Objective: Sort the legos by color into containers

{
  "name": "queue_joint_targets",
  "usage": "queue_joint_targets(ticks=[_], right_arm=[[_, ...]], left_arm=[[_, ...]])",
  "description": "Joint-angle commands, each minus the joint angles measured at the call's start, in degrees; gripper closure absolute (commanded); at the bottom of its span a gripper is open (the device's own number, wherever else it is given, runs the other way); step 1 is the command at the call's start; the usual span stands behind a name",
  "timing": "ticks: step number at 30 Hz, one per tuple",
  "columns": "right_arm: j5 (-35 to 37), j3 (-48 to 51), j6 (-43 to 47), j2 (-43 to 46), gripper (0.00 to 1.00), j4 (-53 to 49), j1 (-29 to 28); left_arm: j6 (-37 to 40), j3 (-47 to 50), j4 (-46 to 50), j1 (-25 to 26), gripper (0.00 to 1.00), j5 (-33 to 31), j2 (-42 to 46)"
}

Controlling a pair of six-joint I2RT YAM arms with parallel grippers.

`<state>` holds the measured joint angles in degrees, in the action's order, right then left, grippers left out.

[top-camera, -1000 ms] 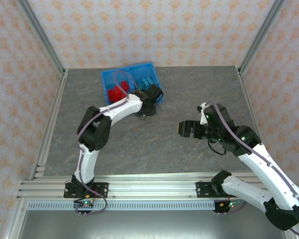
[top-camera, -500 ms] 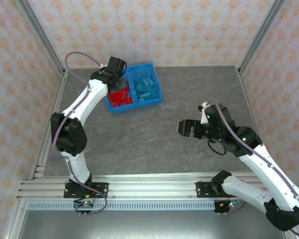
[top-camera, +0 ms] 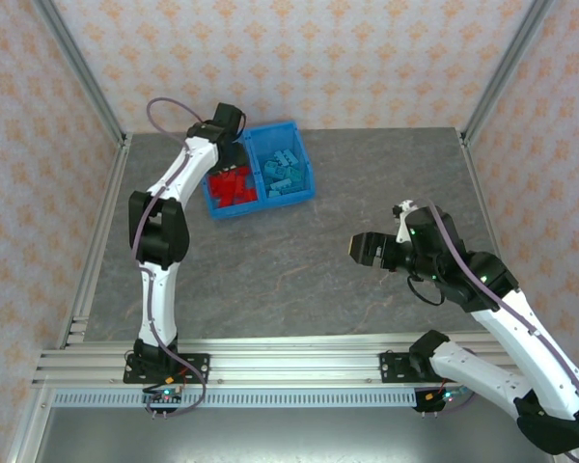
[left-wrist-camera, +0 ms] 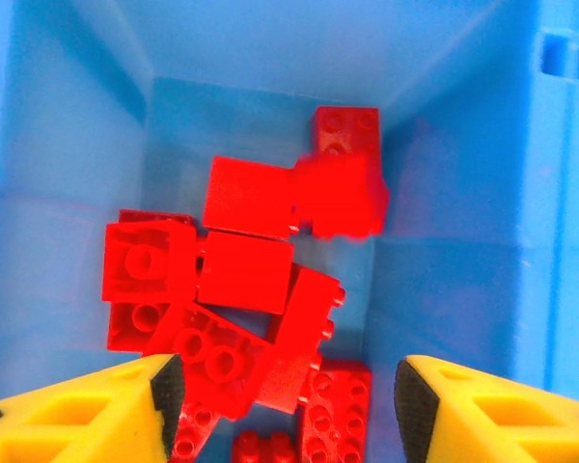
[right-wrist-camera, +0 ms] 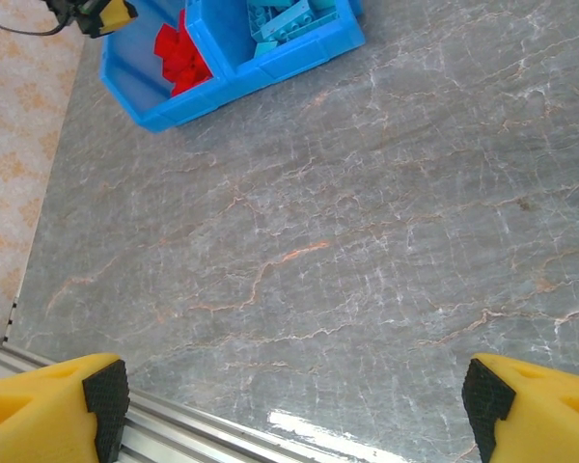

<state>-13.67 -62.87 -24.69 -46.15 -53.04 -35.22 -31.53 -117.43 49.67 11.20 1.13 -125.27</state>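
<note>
Left wrist view first: red legos heaped in the left compartment of the blue bin, one of them by the far wall blurred, possibly tumbling. Across the divider, light blue legos in the right compartment. Directly above the red heap, left end effector, spread wide, nothing between its yellow fingers. Well apart over the bench, right end effector, also gaping and empty. Risks, by guess: could clip the bin wall or divider on the way up and drag the bin; could see that blurred brick bounce over into the blue side. No brand, label or lettering legible anywhere.
</note>
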Motion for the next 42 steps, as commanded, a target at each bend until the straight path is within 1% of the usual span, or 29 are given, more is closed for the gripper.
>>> queue_joint_targets(ticks=[1,3,6,8,10,13,15,17,18,20,22,26,28,29,30,31,32,33,34,35,36,37,38,39,40,41,42], right_arm=[[5.49,-0.25,-0.75,0.86,0.09,-0.83,-0.3],[10.33,1.32,-0.37,1.85,0.08,0.25,-0.24],[20.28,5.48,-0.02,4.13,0.04,3.31,-0.2],[27.8,9.29,0.56,5.41,0.0,6.51,-0.14],[34.03,13.25,1.44,5.72,0.01,10.29,0.05],[42.2,18.57,5.7,4.44,0.01,17.22,0.75],[47.15,21.49,8.81,2.44,0.01,22.04,2.26],[49.89,24.78,12.94,-0.64,0.01,28.93,5.9],[49.74,25.72,13.89,-2.5,0.01,31.66,8.4],[45.44,27.71,15.08,-7.75,0.01,38.35,16.28],[42.8,29.91,16.31,-13.21,0.01,46.94,21.27],[43.43,31.56,19.29,-26.19,0.01,64.34,24.75],[41.24,32.19,19.99,-31.76,0.01,72.14,26.33],[40.94,33.17,20.16,-34.68,0.01,78.01,26.83],[40.82,31.72,22.79,-37.03,0.01,80.72,27.13],[41.29,30.0,23.59,-38.1,0.01,78.84,27.23],[40.88,33.04,24.71,-40.01,0.01,87.09,27.61],[38.1,35.52,25.76,-41.22,0.01,94.59,28.69],[34.05,34.68,25.62,-39.58,0.01,89.62,28.85],[30.58,35.89,25.41,-39.7,0.01,91.5,30.02],[25.67,38.47,24.95,-40.01,0.01,95.41,31.93],[23.74,41.64,24.14,-41.8,0.01,103.66,33.59],[23.52,42.21,24.27,-42.15,0.01,105.96,33.7],[23.58,40.69,23.9,-40.37,0.01,100.27,33.66],[23.58,40.14,23.85,-40.36,0.01,98.28,33.66],[23.51,41.17,24.32,-41.56,0.01,102.72,33.65],[23.62,41.02,24.3,-41.04,0.01,101.85,33.55]], left_arm=[[-0.11,5.04,-1.66,0.31,0.35,2.65,10.2],[-0.02,11.42,-4.99,0.89,0.32,3.07,17.4],[0.61,21.7,-9.8,2.11,0.27,3.4,29.23],[4.02,28.7,-12.83,3.26,0.21,3.19,37.5],[6.72,35.13,-15.5,4.2,0.15,3.18,44.82],[11.3,44.07,-17.99,5.44,0.09,2.68,54.83],[13.14,49.29,-18.2,5.92,0.05,0.63,60.29],[14.15,54.99,-18.18,5.94,0.01,-1.81,65.9],[14.24,57.49,-18.28,5.94,0.0,-3.16,67.97],[14.22,63.38,-19.02,5.94,0.0,-6.29,72.5],[15.27,69.07,-21.64,5.94,0.0,-7.86,76.09],[19.09,79.03,-28.42,5.92,0.0,-8.17,83.38],[20.55,81.5,-29.65,5.94,0.0,-10.76,85.9],[20.86,82.32,-29.42,5.94,0.0,-12.73,86.8],[21.13,83.13,-29.2,5.94,0.0,-15.16,87.59],[21.59,83.74,-29.02,5.94,0.0,-16.84,88.25],[22.22,84.39,-29.08,5.94,0.0,-17.57,88.78],[22.92,85.22,-29.52,5.94,0.0,-18.02,89.41],[23.8,86.17,-30.01,5.86,0.0,-17.99,89.96],[24.53,87.04,-30.38,5.84,0.0,-18.21,90.47],[24.76,87.79,-30.6,5.9,0.0,-18.88,90.87],[24.79,88.87,-31.23,5.84,0.0,-20.18,91.2],[24.72,90.22,-32.22,5.81,0.0,-21.99,91.47],[24.52,91.47,-33.4,5.83,0.0,-23.68,91.68],[24.38,93.01,-35.08,5.85,0.0,-25.38,91.89],[24.29,94.6,-37.41,5.81,0.0,-26.49,91.85],[24.32,96.07,-39.85,5.74,0.0,-27.11,91.72]])
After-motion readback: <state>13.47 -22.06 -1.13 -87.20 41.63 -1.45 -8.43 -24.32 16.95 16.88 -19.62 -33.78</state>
